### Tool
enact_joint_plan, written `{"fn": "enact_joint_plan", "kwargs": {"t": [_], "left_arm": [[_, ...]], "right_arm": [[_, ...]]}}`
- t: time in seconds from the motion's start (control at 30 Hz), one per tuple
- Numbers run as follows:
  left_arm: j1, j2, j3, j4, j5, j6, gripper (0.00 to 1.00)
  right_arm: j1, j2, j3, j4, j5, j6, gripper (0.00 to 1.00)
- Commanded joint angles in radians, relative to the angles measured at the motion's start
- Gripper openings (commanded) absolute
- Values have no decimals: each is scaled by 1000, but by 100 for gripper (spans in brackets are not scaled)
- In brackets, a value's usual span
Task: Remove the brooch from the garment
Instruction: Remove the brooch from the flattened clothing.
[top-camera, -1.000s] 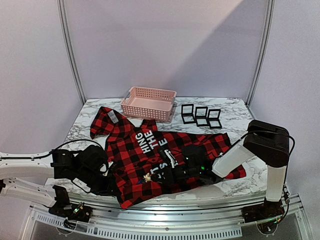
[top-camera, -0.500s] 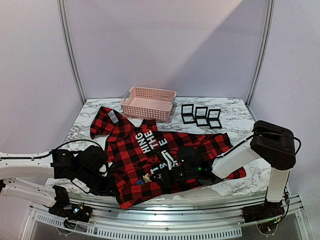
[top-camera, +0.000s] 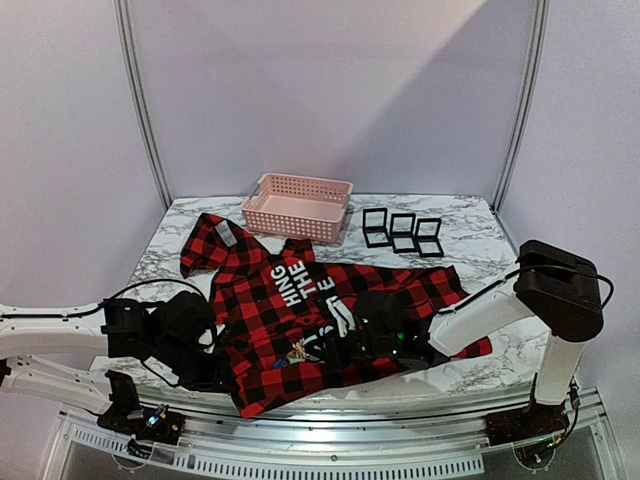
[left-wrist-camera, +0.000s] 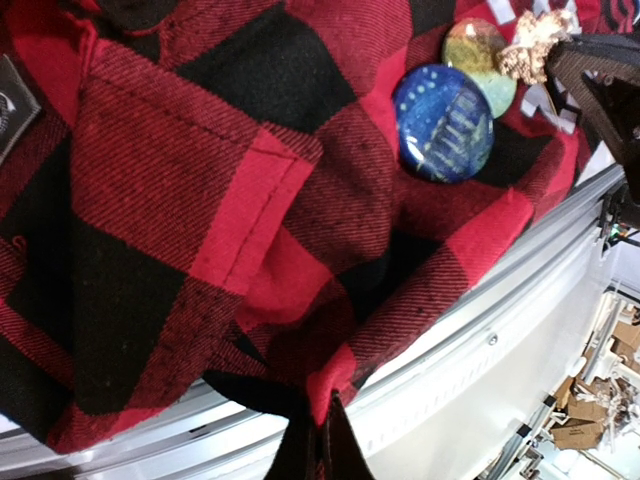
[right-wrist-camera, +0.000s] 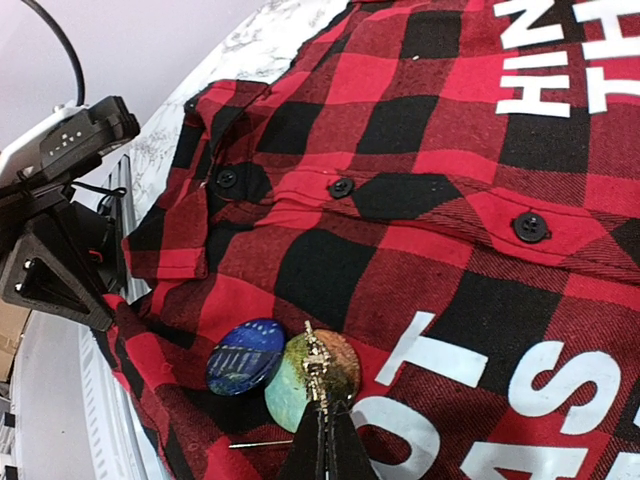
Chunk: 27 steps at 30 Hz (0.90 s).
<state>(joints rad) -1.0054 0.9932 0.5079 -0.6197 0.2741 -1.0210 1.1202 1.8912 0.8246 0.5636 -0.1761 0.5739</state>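
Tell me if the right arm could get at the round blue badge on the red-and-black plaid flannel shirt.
Probably yes: the round blue badge lies uncovered right beside the right fingers, though they're pinching the small gold brooch.

garment (right-wrist-camera: 400, 190): woven cloth, flannel-like; diagonal twill ribs plain close up; matt, slightly fuzzy; stitched hems.
lettering (right-wrist-camera: 540, 70): white print lying flat on the cloth; smooth, matt.
buttons (right-wrist-camera: 529, 226): black, hard, plastic by the look; faint sheen.
brooch (right-wrist-camera: 316, 362): gold-toned, metallic; knobbly, glinting.
blue badge (left-wrist-camera: 443, 122): domed face, smooth, glossy; catches the light.
green badge (left-wrist-camera: 478, 48): same glossy dome.
table (top-camera: 470, 235): marble-patterned top, smooth.
basket (top-camera: 290, 225): pink plastic, perforated walls, dull finish.
rail (left-wrist-camera: 470, 350): white, smooth, satin sheen; looks like metal.
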Motion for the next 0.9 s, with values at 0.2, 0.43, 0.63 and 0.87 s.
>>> {"fn": "enact_joint_plan", "kwargs": {"t": [0.2, 0.43, 0.63, 0.87], "left_arm": [[-15, -7, 22, -36, -33, 19, 0], [-10, -37, 48, -49, -87, 23, 3], [13, -80, 115, -83, -153, 55, 27], [76, -58, 239, -203, -188, 166, 77]], "right_arm": [[-1, -67, -60, -12, 125, 37, 0], [-59, -145, -134, 5, 132, 82, 0], [-127, -255, -159, -49, 138, 66, 0], [-208, -368, -135, -166, 104, 5, 0]]}}
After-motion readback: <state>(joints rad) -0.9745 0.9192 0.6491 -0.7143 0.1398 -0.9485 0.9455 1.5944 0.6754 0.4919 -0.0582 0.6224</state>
